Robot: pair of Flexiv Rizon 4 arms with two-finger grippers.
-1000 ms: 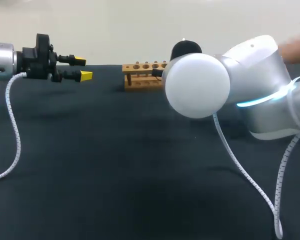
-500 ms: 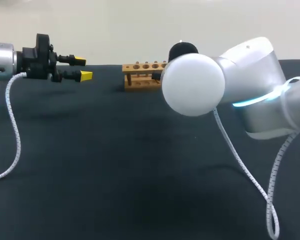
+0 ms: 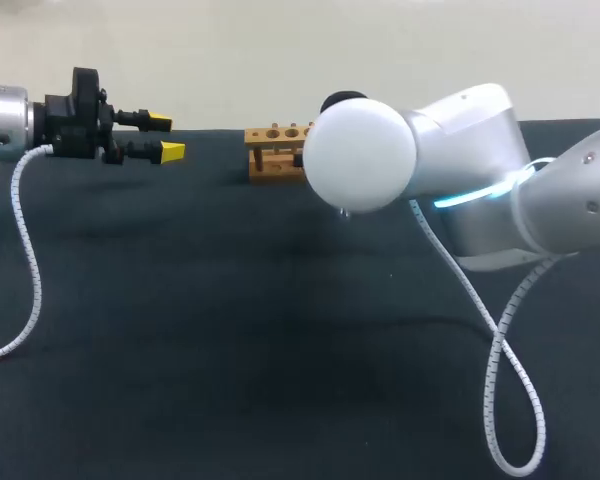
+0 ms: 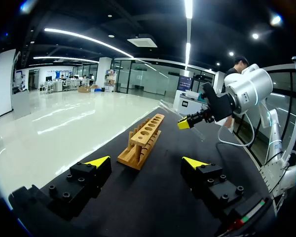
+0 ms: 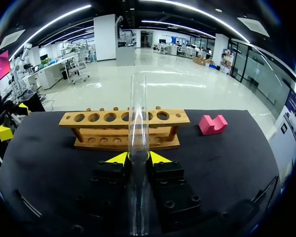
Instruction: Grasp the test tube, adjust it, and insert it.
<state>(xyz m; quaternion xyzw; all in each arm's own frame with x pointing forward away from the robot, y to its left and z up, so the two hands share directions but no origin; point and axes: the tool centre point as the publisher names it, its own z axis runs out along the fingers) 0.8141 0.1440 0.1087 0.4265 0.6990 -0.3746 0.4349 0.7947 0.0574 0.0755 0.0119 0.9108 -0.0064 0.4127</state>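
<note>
While the right arm [image 3: 460, 180] comes in from the right of the frame and its round white joint covers the middle, its own gripper is hidden in the head view. In the right wrist view, the right gripper [image 5: 138, 158] has its two yellow-tipped fingers clamped on the one clear test tube [image 5: 138, 123], which runs out ahead of them. Beyond the tube stands one wooden rack [image 5: 123, 129] on the black table [image 3: 230, 350], its row of round holes partly crossed by the glass. One pink block [image 5: 212, 124] lies just off the rack's end, not touching it. At the upper left of the head view, the left gripper [image 3: 163, 137] hangs above the table with its two fingers apart and nothing between them. The rack sits at the upper middle, well apart from it.
</note>
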